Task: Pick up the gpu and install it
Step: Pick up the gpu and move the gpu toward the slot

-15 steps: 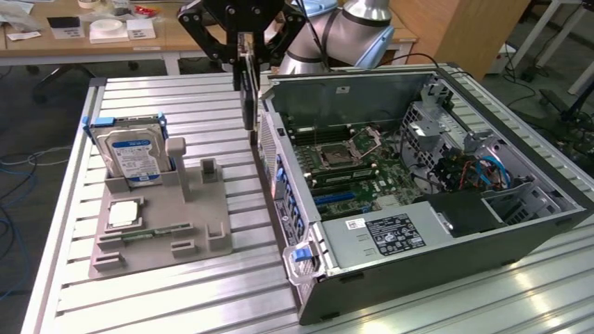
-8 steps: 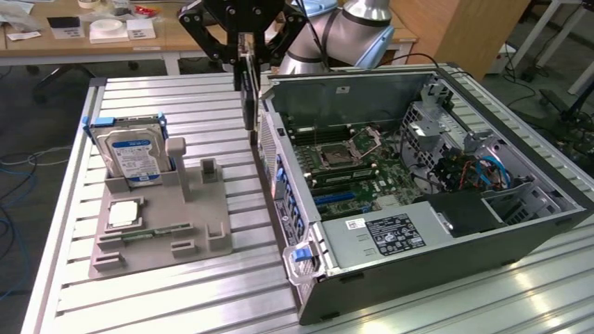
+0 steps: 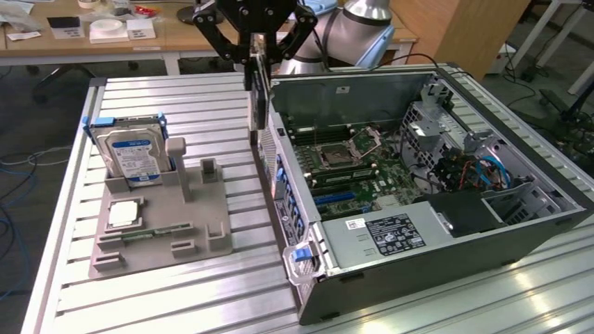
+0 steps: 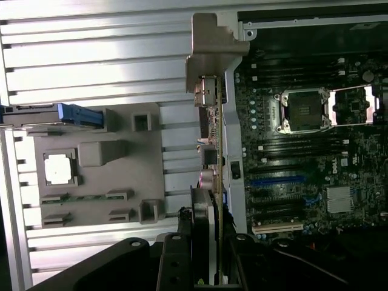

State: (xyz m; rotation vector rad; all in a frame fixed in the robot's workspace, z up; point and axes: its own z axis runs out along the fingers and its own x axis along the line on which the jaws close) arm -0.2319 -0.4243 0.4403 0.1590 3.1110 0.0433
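the counter [image 3: 186, 292] is ribbed bare aluminium with a dull sheen. the parts holder [image 3: 199, 223] is matt grey plastic. the hard drive [image 3: 135, 156] has a glossy label and blue plastic rails. the gpu [image 3: 256, 97] carries a smooth silvery metal bracket. the computer case [image 3: 446, 257] is dark matt metal.

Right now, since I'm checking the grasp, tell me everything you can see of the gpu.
The gpu is a thin, flat, dark circuit card, seen edge-on, with a silvery metal bracket at the end away from the end effector. It hangs upright, clamped at its upper end by the end effector, over the edge of the open computer case. Whether it touches the case I cannot tell.
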